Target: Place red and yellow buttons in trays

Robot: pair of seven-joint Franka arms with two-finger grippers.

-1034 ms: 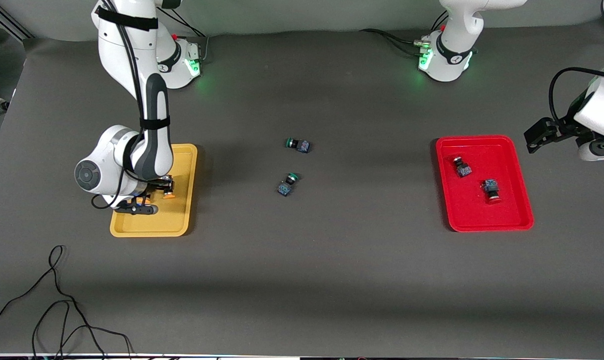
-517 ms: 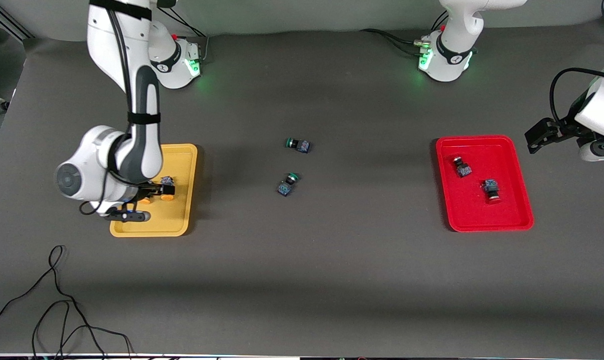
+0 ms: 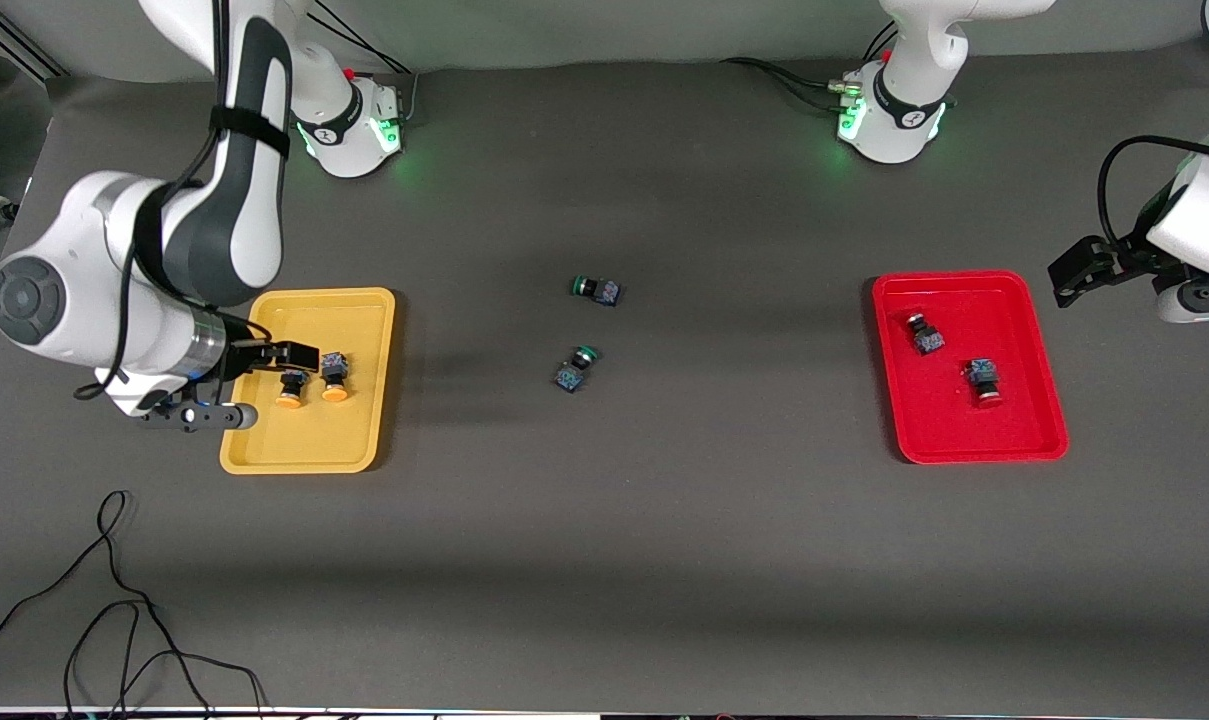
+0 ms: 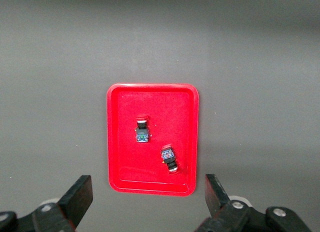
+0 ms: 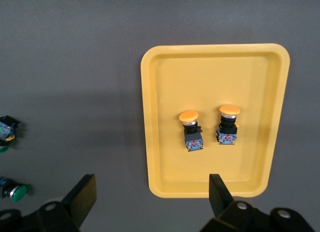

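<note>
Yellow buttons [image 3: 313, 382] lie in yellow tray [image 3: 364, 310], frame's left; right gripper [image 3: 264, 385] raised above, fingers wide. Left gripper [image 4: 147, 204] waits at frame's right edge, fingers wide.

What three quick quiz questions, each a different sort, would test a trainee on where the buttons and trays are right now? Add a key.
1. True or false: the yellow tray holds two yellow-capped buttons.
2. How many red-capped buttons lie in the red tray?
3. Where are the green-capped buttons? A in the red tray; B on the bare table between the trays; C in the right tool.

Key: 1 true; 2 two; 3 B.
</note>
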